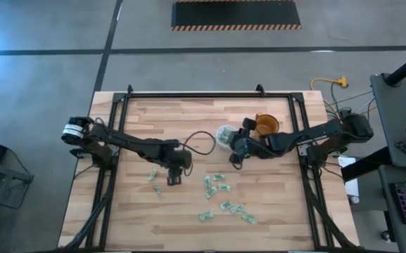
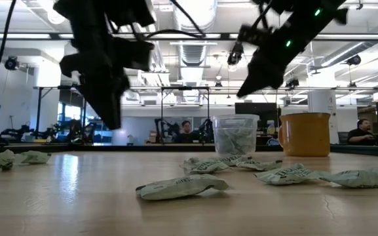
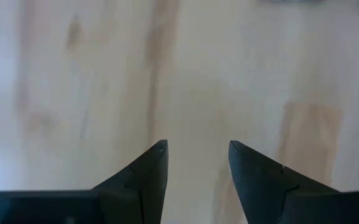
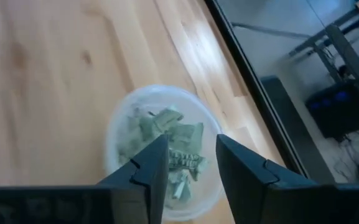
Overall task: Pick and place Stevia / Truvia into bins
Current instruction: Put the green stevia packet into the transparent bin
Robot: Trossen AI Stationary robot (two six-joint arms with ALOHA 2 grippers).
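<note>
The right gripper [image 4: 191, 158] hung with its fingers parted and empty over the small round translucent plastic cup [image 1: 225, 134], which stood upright near the far edge of the pale wooden table [image 1: 153, 119], just beside an orange cup [image 1: 266, 125]. Pale green and white paper sachets [image 4: 173, 140] lay jumbled inside it, pointing every way. More sachets [image 1: 220, 197] lay flat and scattered toward the near edge, long axes mixed. The left gripper [image 3: 198, 165] hovered open over bare wood near two sachets [image 1: 155, 181] left of centre.
</note>
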